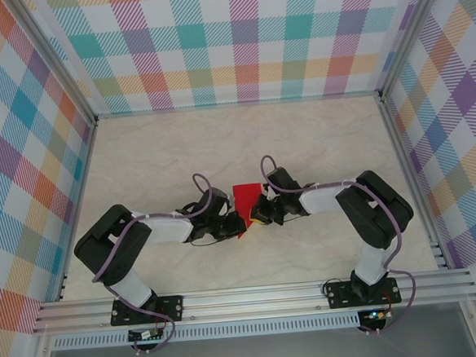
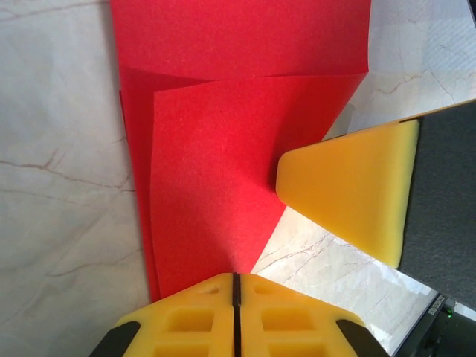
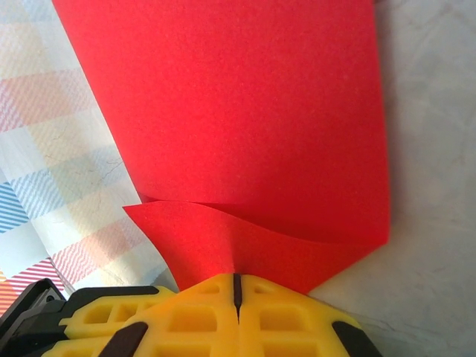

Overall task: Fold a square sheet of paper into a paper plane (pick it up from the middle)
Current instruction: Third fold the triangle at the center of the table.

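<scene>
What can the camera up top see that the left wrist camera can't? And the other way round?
Top camera: both whole arms, the left arm and the right arm, plus the checkered walls. Left wrist camera: close up, the folded layers in the red paper, the left gripper pinching its bottom corner, and the right gripper at its edge. Both: the red paper and the marble table.

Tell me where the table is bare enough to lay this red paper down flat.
Bare: the wide strip of table between the red paper and the back wall, and the small patch between the left arm and right arm by the near rail. Crowded: the middle, where both jaws are shut on the paper.
</scene>
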